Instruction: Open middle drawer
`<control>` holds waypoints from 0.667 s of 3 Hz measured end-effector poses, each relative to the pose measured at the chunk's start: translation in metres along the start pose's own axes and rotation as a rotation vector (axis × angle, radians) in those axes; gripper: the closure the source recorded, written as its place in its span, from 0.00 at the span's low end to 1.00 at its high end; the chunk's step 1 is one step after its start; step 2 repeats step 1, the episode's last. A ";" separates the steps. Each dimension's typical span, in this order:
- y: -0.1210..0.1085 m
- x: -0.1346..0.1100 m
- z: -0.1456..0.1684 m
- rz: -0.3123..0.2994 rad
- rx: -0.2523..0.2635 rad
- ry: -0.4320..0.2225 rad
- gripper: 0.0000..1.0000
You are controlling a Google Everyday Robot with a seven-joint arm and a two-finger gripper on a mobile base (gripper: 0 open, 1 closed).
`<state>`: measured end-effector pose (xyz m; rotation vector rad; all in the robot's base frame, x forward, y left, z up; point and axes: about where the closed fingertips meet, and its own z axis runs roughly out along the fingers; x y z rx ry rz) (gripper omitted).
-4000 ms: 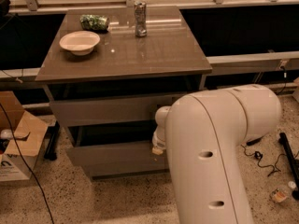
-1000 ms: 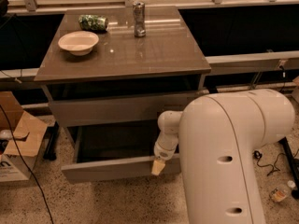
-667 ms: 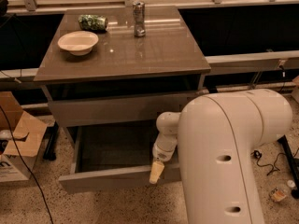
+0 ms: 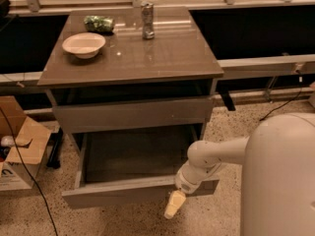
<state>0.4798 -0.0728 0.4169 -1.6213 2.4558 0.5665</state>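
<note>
A grey-brown cabinet has two drawer fronts in view. The upper front is shut. The drawer below it is pulled far out toward me, and its dark inside looks empty. My gripper is at the right end of this drawer's front panel, low and against its front edge. A pale tip hangs just below the panel. My white arm reaches in from the lower right.
On the cabinet top stand a white bowl, a green bag and a metal can. An open cardboard box and a black cable lie on the floor at the left. My white body fills the lower right.
The lower drawer has gone from shut to pulled far out toward me. My gripper has moved forward with its front panel.
</note>
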 end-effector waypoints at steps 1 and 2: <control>0.000 -0.001 -0.002 0.000 0.000 0.000 0.00; 0.000 -0.001 -0.002 0.000 0.000 0.000 0.00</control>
